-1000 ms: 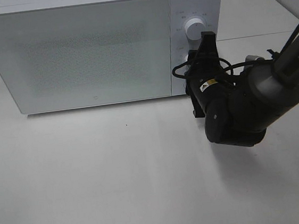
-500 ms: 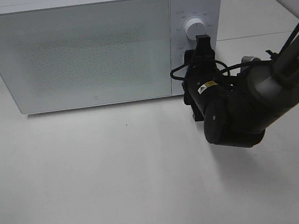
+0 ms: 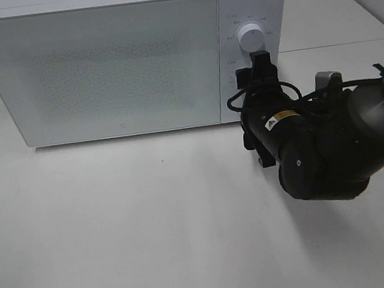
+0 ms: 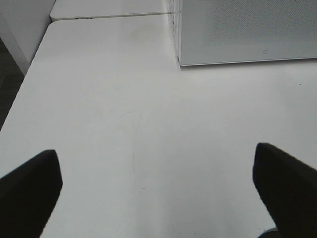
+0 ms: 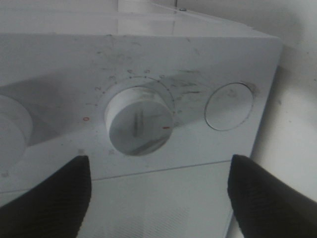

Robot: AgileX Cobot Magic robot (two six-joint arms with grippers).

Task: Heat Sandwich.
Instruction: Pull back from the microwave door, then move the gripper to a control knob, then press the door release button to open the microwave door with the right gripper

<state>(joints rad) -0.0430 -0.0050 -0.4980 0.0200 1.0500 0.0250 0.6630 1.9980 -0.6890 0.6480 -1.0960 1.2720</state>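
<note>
Where the left gripper (image 4: 154,151) is seen over the white table (image 4: 124,89), its jaws are held fully apart and nothing is gripped. The right gripper (image 5: 157,166) is likewise found parted and empty, its fingers set either side of, and clear of, a dial (image 5: 137,126) on the white microwave (image 3: 102,71), whose door is shut. Where the sandwich lies cannot be told from any view.

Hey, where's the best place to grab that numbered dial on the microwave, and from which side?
Grip the numbered dial by its round rim, pinching opposite sides, coming straight at the front of the microwave. It stands out as a short cylinder, and the open right gripper faces it.
</note>
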